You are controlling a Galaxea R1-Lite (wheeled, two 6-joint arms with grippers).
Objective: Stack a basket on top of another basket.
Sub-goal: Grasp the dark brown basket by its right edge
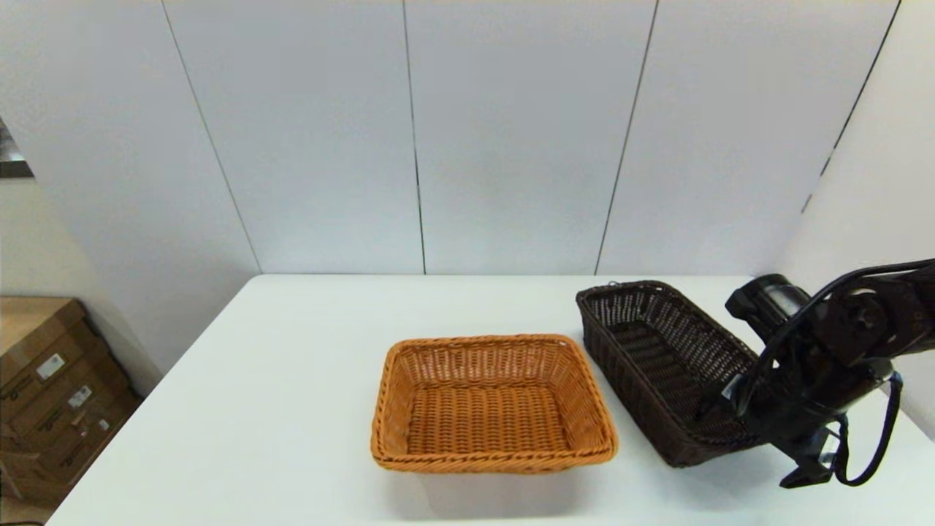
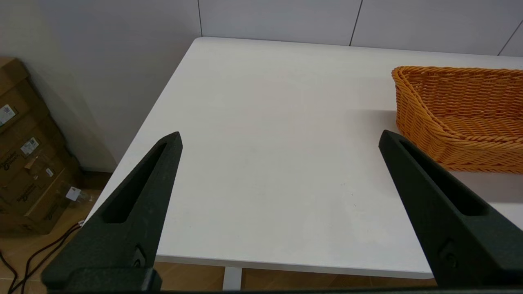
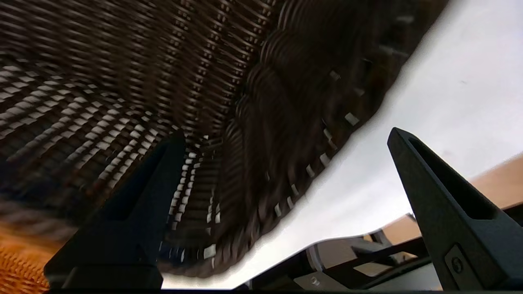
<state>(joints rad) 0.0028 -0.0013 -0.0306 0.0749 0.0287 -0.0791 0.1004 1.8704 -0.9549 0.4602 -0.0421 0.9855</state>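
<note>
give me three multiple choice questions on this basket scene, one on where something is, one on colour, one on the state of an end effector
1. Where is the dark brown basket relative to the orange-tan basket?
A. on the robot's right of it
B. stacked inside it
C. on the robot's left of it

2. What colour is the table?
A. black
B. white
C. green

3. How is the right end effector?
A. shut on the orange-tan basket
C. open, straddling the dark basket's rim
B. parked off the table

Answers:
1 A, the head view shows the two baskets side by side on the table, the dark one toward the right arm.
2 B, the bare tabletop is white in every view.
3 C, the right wrist view shows one finger inside the rim and one outside, wide apart.
</note>
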